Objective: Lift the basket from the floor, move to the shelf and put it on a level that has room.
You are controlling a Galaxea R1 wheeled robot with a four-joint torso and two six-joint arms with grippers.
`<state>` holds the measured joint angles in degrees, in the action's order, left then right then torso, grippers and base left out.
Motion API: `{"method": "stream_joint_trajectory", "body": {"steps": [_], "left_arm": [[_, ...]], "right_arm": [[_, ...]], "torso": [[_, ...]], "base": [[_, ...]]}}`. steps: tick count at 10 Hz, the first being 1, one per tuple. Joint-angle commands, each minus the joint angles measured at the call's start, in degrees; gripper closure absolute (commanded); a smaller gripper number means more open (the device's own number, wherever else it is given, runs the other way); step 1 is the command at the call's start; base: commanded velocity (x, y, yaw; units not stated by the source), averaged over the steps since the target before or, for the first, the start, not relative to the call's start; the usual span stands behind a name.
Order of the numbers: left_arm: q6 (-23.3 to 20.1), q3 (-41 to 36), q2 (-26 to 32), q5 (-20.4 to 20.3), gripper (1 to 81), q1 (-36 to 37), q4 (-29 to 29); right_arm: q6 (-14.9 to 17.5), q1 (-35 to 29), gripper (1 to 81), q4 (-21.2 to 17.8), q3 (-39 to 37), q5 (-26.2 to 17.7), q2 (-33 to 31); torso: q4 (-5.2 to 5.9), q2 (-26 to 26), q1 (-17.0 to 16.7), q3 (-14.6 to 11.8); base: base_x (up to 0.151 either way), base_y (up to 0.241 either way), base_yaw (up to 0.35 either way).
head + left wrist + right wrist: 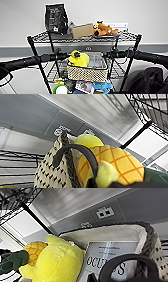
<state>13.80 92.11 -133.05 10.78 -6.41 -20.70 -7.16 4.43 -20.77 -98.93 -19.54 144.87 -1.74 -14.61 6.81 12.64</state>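
Observation:
The cream woven basket (86, 73) hangs between my two arms at the shelf's (37, 60) second tier from the top, the level (53, 71). My left gripper (62, 55) is at its left end and my right gripper (110, 53) at its right end, each by a dark loop handle. In the left wrist view the woven wall (50, 171) and one handle (80, 150) are close. The right wrist view looks into the pale liner (107, 234). A yellow plush toy (78, 58) and a printed card (110, 255) lie inside.
The top tier carries a black bag (56, 18), a brown carton (82, 30) and an orange plush toy (103, 28). Mixed items (85, 87) crowd the tier below the basket. A dark bulky object (147, 80) stands at the lower right. The grey wall is right behind the rack.

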Motion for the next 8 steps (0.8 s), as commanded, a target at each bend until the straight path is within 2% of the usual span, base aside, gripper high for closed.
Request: {"method": "stream_joint_trajectory", "body": {"steps": [1,5,8], "left_arm": [[0.0,4.0,-3.1,-1.9,81.1,12.1,2.5],[0.0,13.0,-8.9,-0.8,81.1,12.3,4.1],[0.0,18.8,-12.7,-0.6,81.1,12.4,4.6]], "right_arm": [[1.0,-10.3,81.1,1.0,-7.3,2.3,4.7],[1.2,-10.7,81.1,3.5,-16.6,2.0,9.9],[1.3,-11.0,81.1,3.8,-19.5,2.0,11.3]], "torso": [[0.00,0.0,0.0,0.0],[0.00,0.0,0.0,0.0],[0.00,0.0,0.0,0.0]], "base": [[0.000,0.000,0.000],[0.000,0.000,0.000],[0.000,0.000,0.000]]}}
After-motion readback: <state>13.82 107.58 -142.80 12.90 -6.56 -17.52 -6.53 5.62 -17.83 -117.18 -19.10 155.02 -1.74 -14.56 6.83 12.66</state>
